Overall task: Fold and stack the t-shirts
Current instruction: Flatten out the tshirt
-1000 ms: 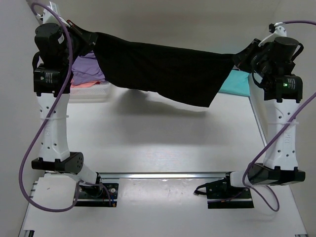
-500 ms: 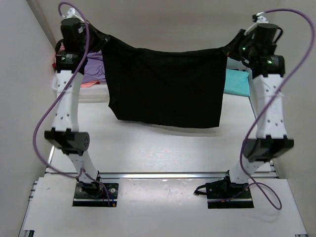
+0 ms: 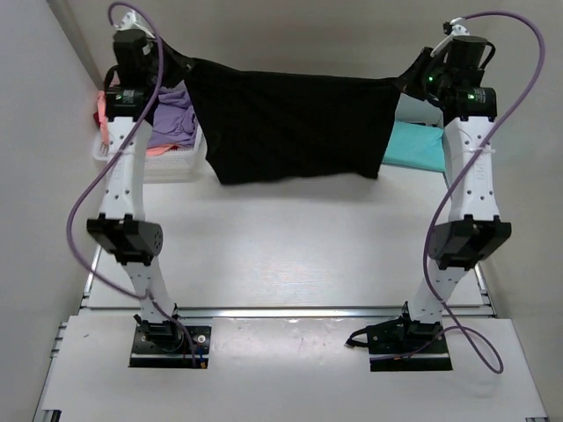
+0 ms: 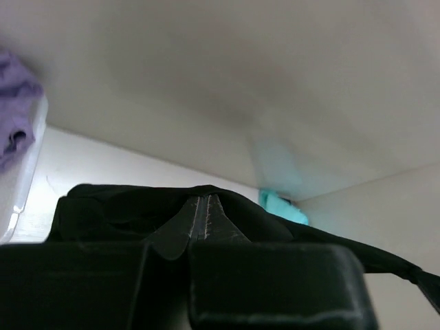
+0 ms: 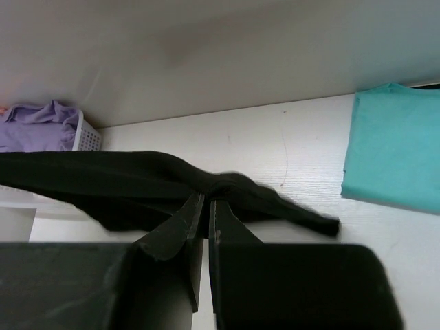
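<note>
The black t-shirt [image 3: 295,127] hangs stretched in the air between my two raised arms, above the far half of the table. My left gripper [image 3: 176,66] is shut on its left top corner; the left wrist view shows the fingers [image 4: 203,214] pinched together on black cloth [image 4: 124,210]. My right gripper [image 3: 406,81] is shut on its right top corner; the right wrist view shows the fingers [image 5: 205,210] closed on the black cloth [image 5: 124,182]. A folded teal t-shirt [image 3: 413,148] lies flat at the far right, also in the right wrist view [image 5: 395,144].
A white mesh basket [image 3: 145,163] stands at the far left with lavender [image 3: 171,119], salmon-pink and red cloth in it. The back wall is close behind the shirt. The table front edge carries the arm bases.
Both arms have come down and reached farther back, bringing the black t-shirt from a sagging slant into a level, taut spread. Its lower hem has swung up and away.
</note>
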